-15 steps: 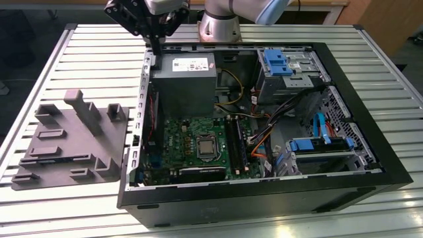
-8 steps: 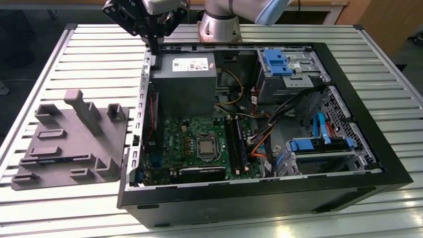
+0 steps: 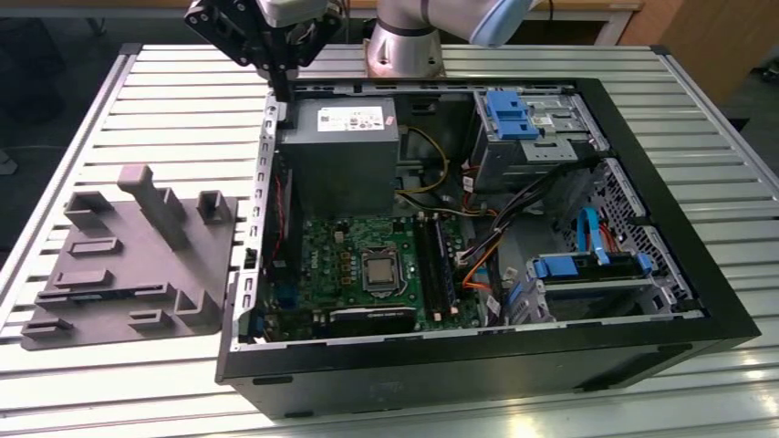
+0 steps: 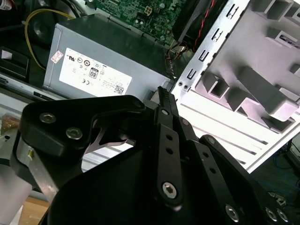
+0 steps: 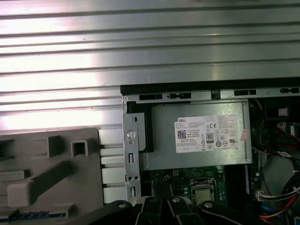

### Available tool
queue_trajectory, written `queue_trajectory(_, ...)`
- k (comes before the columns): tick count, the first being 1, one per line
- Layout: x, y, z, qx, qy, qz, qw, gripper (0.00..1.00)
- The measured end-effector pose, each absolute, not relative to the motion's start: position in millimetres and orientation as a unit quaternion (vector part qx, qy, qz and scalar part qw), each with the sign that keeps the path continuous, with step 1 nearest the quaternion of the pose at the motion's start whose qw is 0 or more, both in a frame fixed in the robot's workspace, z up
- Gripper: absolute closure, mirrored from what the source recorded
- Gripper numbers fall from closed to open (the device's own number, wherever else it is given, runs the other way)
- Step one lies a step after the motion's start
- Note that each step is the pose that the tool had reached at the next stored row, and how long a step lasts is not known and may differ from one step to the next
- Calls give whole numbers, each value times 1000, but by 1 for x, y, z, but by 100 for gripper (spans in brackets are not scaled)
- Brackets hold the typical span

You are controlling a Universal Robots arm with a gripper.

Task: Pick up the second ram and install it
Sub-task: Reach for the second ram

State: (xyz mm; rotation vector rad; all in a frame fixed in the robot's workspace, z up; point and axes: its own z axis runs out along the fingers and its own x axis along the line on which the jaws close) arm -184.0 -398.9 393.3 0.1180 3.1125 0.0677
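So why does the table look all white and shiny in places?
It's glare off bare metal: in the first wrist view the table flashes white along its slats; in the second wrist view the slats wash out beside the grey tray; in the exterior view the front slats glow.

You have a ribbed aluminium table (image 3: 159, 91) across the exterior view. On it, at the left of the frame, lies the grey moulded holder tray (image 3: 122, 265). The open black computer case (image 3: 487, 360) takes the centre and right, and the arm's base (image 3: 404, 55) stands at top centre.
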Motion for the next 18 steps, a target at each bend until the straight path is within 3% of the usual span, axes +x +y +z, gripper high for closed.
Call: queue_trajectory(18, -191, -399, 393, 38, 999, 22, 13, 89)
